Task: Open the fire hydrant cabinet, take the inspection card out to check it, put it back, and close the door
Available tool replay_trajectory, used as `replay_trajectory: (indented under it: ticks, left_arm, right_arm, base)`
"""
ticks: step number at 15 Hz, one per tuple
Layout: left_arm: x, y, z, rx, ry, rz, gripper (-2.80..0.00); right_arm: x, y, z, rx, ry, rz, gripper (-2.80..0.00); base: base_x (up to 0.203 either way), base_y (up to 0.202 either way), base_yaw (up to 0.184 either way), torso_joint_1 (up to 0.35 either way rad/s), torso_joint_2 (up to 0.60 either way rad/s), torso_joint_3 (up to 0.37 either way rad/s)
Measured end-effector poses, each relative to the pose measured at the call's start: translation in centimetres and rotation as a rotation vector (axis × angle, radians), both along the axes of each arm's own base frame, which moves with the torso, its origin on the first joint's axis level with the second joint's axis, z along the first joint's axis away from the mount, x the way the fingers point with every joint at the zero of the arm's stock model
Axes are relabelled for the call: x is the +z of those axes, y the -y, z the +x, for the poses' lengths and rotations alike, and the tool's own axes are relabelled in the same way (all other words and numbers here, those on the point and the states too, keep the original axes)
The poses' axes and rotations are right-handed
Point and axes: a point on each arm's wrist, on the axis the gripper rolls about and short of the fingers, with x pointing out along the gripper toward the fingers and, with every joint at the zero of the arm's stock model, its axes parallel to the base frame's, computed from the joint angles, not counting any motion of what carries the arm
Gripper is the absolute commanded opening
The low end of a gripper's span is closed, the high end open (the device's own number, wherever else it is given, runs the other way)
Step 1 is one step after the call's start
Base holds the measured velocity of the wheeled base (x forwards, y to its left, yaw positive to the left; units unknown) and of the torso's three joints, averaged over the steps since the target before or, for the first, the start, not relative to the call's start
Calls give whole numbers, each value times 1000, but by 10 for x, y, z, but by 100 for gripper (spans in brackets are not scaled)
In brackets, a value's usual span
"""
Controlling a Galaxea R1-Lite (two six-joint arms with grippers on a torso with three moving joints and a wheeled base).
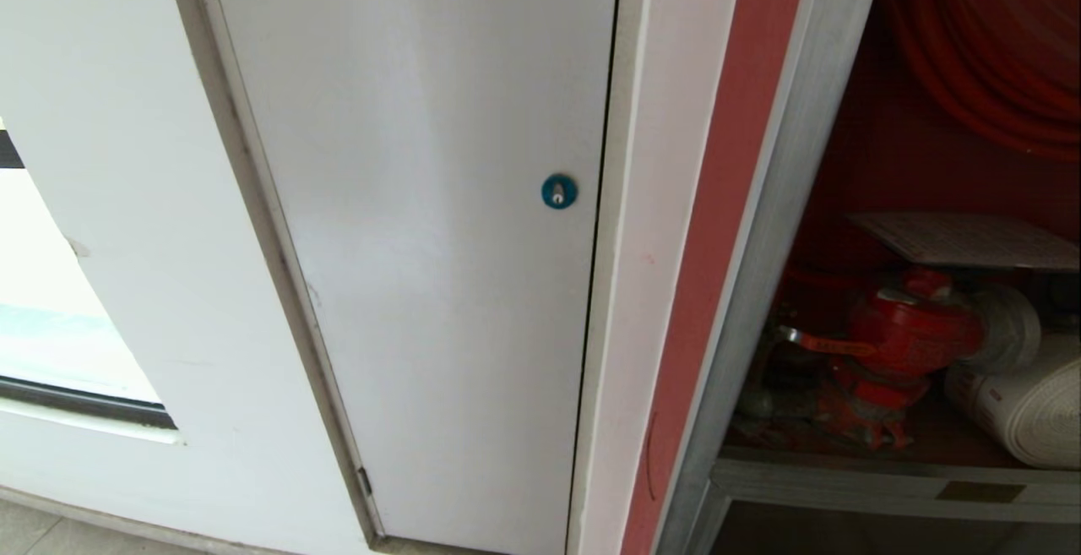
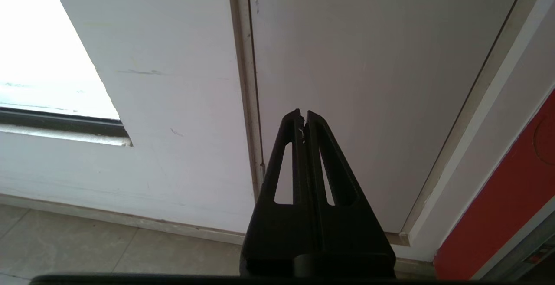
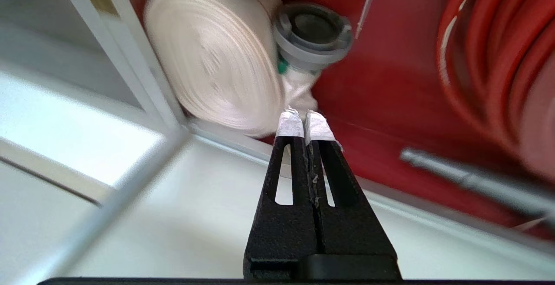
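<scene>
Both hands had their fingers pressed together and held nothing. One, the left hand (image 2: 303,118), hung before the white panel (image 1: 422,200) with its blue lock (image 1: 558,191). Its partner, the right hand (image 3: 303,120), pointed into the open fire hydrant cabinet (image 1: 760,285) near the rolled hose (image 3: 212,59). Inside, the inspection card (image 1: 963,240) lay flat above the red valve (image 1: 904,335).
</scene>
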Motion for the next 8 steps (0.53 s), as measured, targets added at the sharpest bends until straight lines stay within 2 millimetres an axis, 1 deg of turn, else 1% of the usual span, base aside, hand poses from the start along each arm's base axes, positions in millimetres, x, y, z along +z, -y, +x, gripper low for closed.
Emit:
replay_trajectory:
  ticks: [4,6,8]
  left_arm:
    - [0,0,0,0,0,0,-280]
    - [0,0,0,0,0,0,-280]
    - [0,0,0,-1,0,0,-280]
  right_arm:
    - [-11,-6,-6,31,69,166,-280]
    - [-20,-12,-7,69,109,338,-280]
    - [-36,-17,-10,70,131,569,-280]
  base:
    - [0,0,0,0,0,0]
    - [0,0,0,0,0,0]
    - [0,0,0,0,0,0]
